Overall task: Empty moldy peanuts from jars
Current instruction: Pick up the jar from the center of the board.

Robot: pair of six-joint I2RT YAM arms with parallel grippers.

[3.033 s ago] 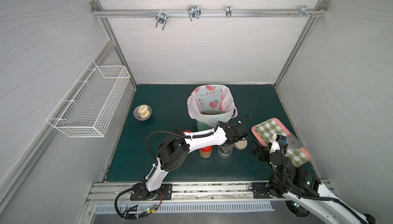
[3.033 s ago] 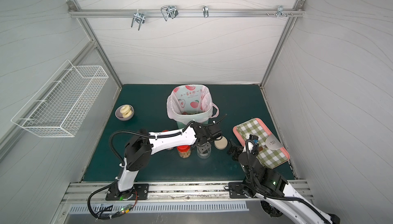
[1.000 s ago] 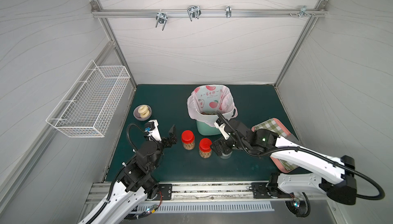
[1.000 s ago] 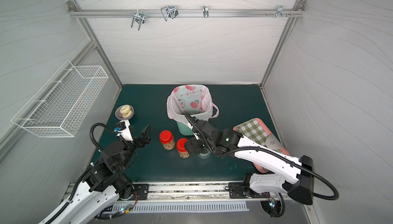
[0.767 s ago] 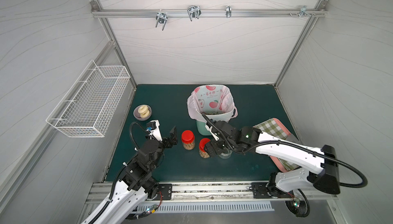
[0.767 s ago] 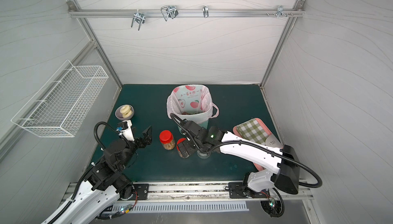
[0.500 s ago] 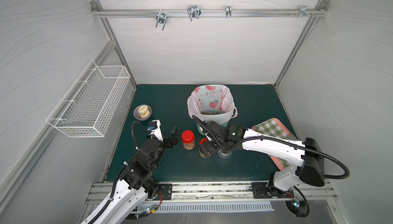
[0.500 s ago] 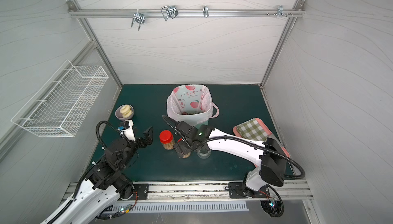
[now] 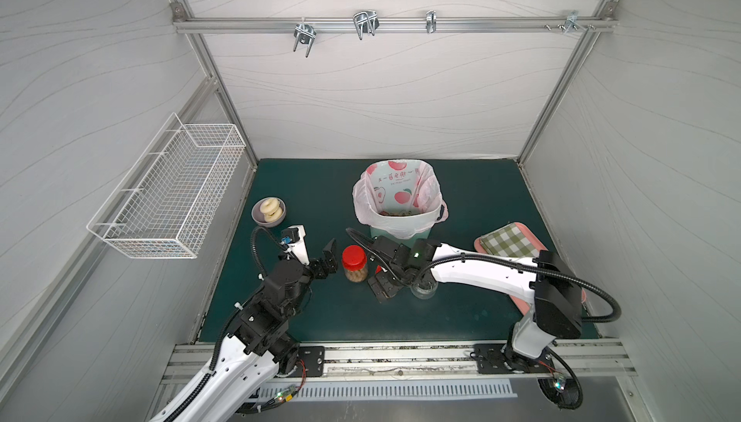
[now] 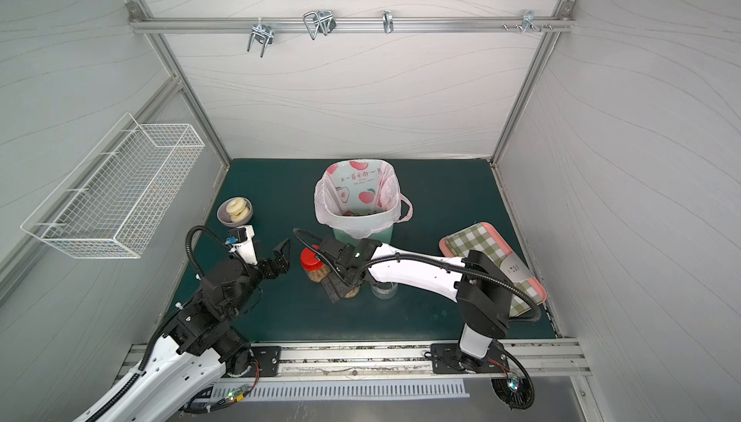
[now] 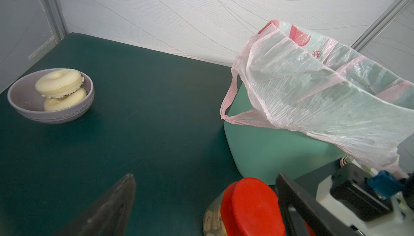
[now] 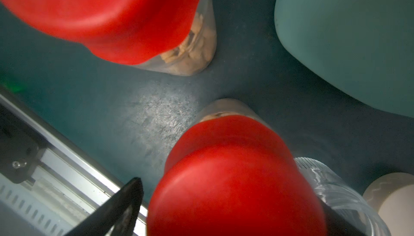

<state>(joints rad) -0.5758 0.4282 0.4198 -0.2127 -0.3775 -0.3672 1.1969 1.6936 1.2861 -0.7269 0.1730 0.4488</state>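
Just before the mint-green bin point(image 9: 419, 233), on the green surface point(image 9: 320, 183), the nearer red-lidded jar point(image 12: 235, 178) stands upright, peanuts point(image 12: 197, 44) showing in its twin point(image 9: 354, 263). Rigid, light, smooth plastic probably; grip the body below the lid. Right fingers point(image 12: 122, 205), spread wide and empty, now straddle it, having come over from beside the beige lid; left fingers point(image 9: 329, 244) gape empty beside the twin.

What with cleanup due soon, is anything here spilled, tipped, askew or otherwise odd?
Nothing stands out. No nuts show on the mat. One red-lidded jar and the second red-lidded jar stand upright, closed. The beige lid lies on the mat next to the open clear jar, which looks empty.
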